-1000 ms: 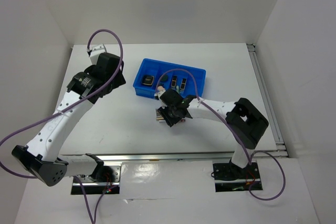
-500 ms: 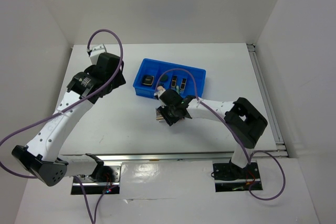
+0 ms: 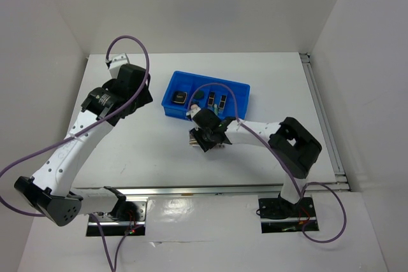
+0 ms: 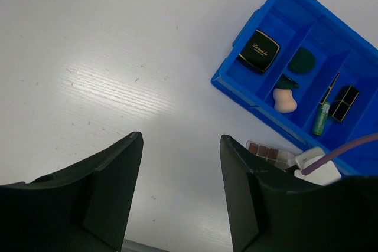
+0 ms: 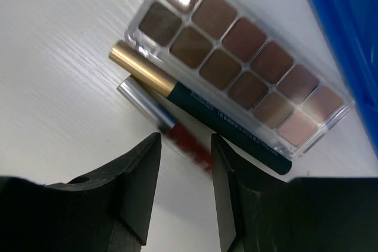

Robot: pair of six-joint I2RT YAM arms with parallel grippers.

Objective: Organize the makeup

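Right fingers (image 5: 134,188) part-open over red tube (image 5: 171,128)

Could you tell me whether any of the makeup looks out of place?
Yes: the eyeshadow palette, the green pencil and a red tube lie on the table beside the blue tray, not in its compartments.

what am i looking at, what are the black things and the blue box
A left arm and right arm of a robot stand on a table. One picture looks down from above; the other two come from wrist cameras, so the black prongs are each arm's claw. A blue tray holds a compact, a sponge and other makeup. Beside it lie a palette, a pencil and a red tube. The right claw is open over that tube; the left claw is open over bare table. Neither holds anything.
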